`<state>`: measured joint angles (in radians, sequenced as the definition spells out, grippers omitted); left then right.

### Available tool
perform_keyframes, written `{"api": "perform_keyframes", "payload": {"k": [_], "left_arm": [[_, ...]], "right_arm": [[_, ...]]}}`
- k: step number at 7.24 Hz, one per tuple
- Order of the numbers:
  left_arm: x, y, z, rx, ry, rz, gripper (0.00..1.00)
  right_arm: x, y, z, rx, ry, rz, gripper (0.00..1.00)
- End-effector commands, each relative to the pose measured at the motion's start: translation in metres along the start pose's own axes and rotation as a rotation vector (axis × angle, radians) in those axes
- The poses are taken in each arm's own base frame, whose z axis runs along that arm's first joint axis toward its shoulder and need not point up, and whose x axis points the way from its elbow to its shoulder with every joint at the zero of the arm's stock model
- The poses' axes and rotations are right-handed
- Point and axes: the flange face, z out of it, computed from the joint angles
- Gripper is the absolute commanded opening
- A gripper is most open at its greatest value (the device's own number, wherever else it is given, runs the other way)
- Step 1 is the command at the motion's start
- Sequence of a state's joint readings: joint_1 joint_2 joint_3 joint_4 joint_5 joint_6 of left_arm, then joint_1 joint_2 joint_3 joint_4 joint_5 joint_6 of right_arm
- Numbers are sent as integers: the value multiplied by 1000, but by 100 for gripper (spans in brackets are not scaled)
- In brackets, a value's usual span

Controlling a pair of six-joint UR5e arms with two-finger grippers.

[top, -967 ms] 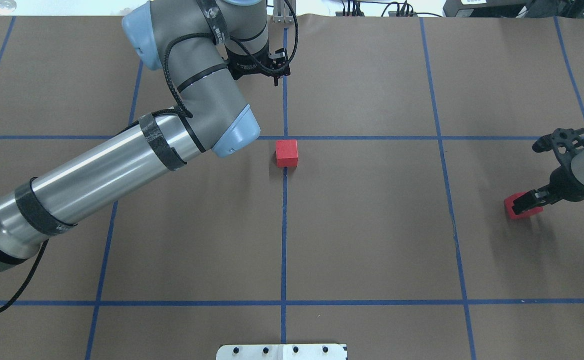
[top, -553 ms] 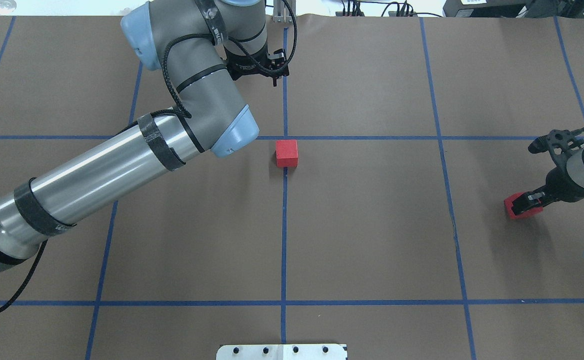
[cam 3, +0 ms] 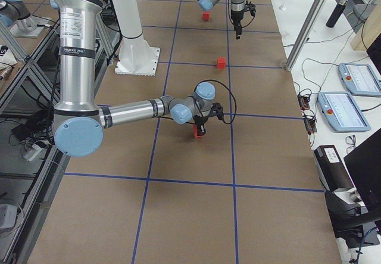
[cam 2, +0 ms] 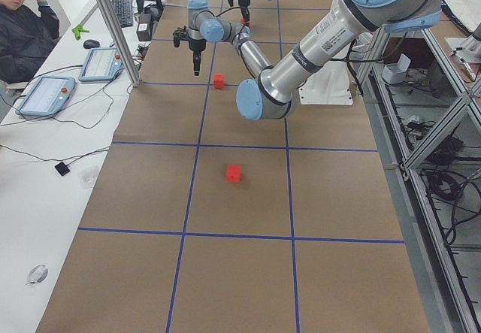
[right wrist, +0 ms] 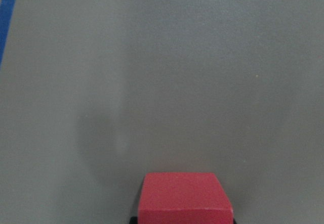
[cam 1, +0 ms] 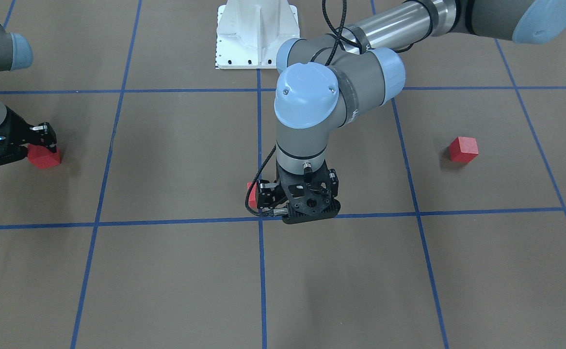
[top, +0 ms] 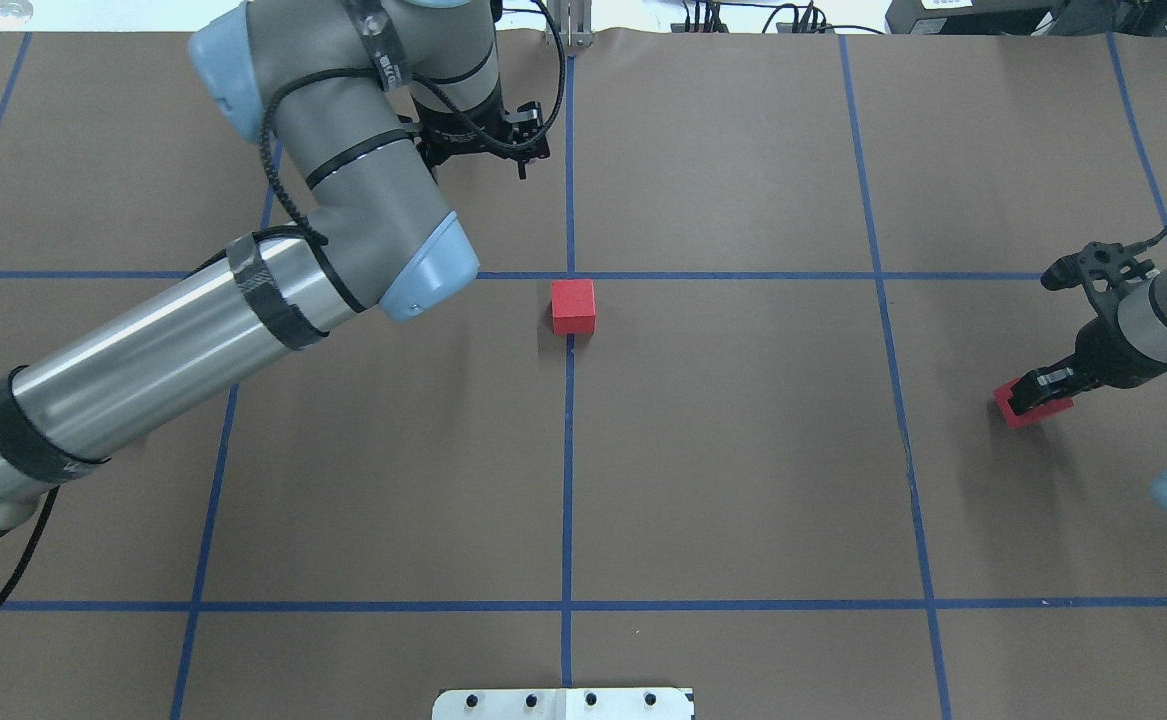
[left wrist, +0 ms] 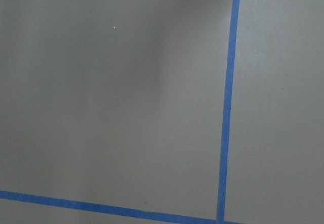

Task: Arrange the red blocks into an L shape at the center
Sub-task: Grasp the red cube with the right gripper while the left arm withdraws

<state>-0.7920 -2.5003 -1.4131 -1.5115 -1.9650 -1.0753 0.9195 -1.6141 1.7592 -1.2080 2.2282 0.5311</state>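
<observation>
The right hand (top: pixel 1035 394) pinched one red block (top: pixel 1031 417) well to the right of the center (top: pixel 570 275); a second red block (top: pixel 573 305) sat well away from it, near the center.

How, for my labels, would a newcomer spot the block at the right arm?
On the brown gridded table, follow the right arm to its hand near the table's end. That red block alone sits in a hand; the centre block and the left-side block lie free.
</observation>
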Motion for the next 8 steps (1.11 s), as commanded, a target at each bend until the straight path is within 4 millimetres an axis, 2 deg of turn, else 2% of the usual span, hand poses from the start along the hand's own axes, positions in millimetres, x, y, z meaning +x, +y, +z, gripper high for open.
{"api": "perform_keyframes", "payload": {"k": [1,2,3,4,5,6,7,8], "left_arm": [[-131,20,1,-2,-32,130,100],[-192,10,-3,-23,-41,163,100],[-256,5,-7,-50,-48,231,100],[-306,0,-11,-51,-74,272,100],[-341,4,0,-74,-104,248,100],[-366,13,13,-96,-123,285,100],[-387,5,3,-86,-127,330,100],[-405,14,6,-87,-128,333,100]], "right_arm": [[-57,-43,-50,-11,-17,27,0],[-101,-77,-77,-17,-13,31,0],[-161,-106,-94,-46,-5,54,0],[-224,-113,-93,-78,-13,76,0],[-275,-108,-83,-91,-30,71,0],[-329,-107,-80,-88,-45,111,0],[-376,-112,-77,-79,-47,135,0],[-411,-125,-67,-76,-31,142,0]]}}
